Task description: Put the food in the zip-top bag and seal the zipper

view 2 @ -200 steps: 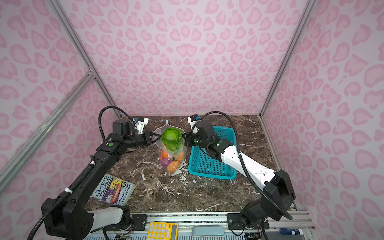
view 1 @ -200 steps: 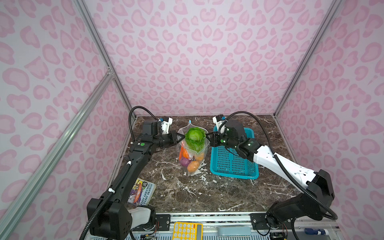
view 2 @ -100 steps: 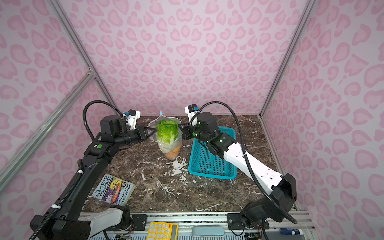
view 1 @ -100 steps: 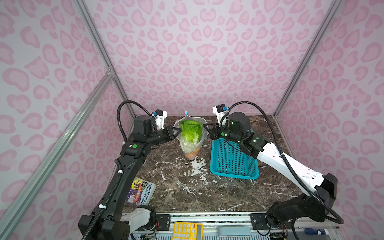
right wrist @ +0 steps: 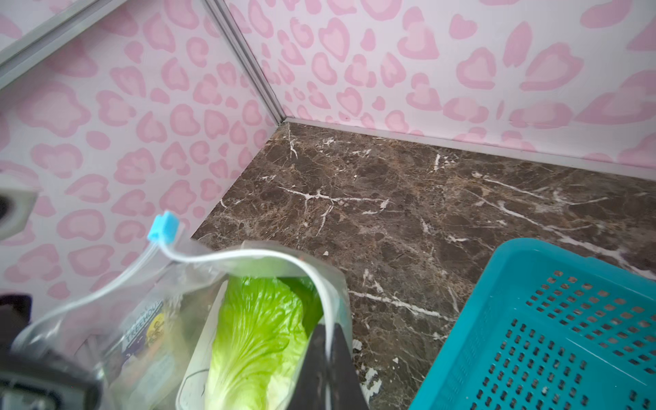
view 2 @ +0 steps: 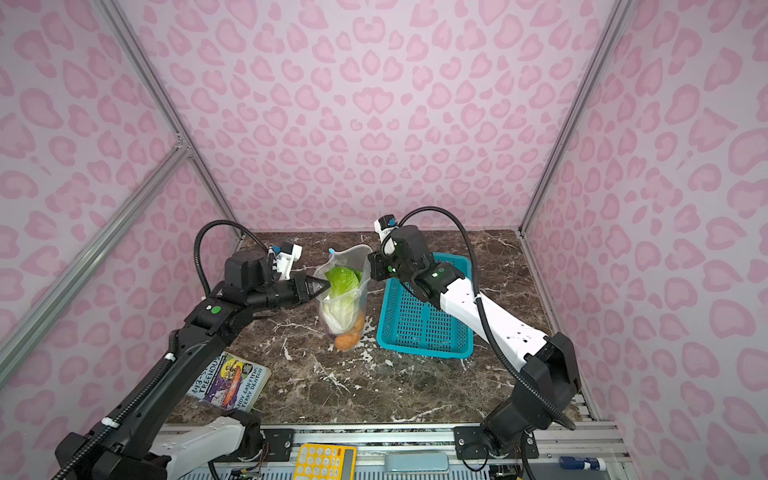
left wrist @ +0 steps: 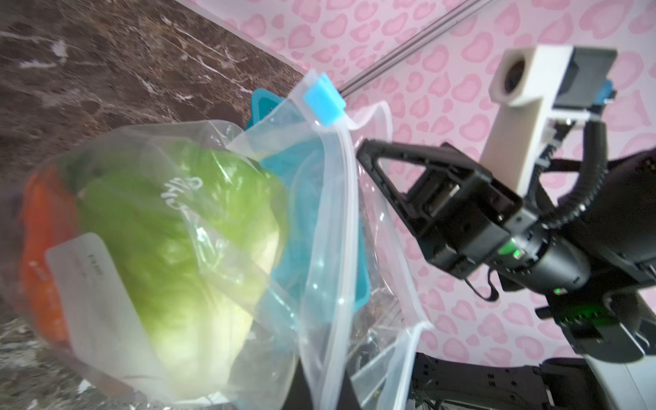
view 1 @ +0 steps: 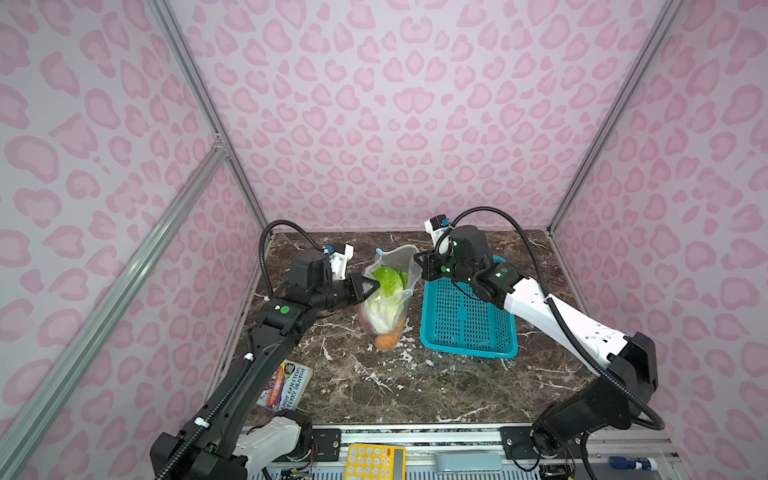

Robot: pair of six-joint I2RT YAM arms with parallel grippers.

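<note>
- Over the worktop (view 1: 415, 382), left end effector (view 1: 371, 286) and right end effector (view 1: 419, 261) were each clamped on the bag (view 1: 386, 309) rim.
- Hanging it upright probably let the cabbage (view 1: 388, 276) sit low, slider (view 1: 379, 251) clear for zipping.

a dark brown marble-patterned table (view 1: 415, 386) with white veins carries a teal perforated basket (view 1: 461, 320) on its right half and a paperback book (view 2: 228, 380) lying flat near its front left edge, well apart from the basket.
</note>
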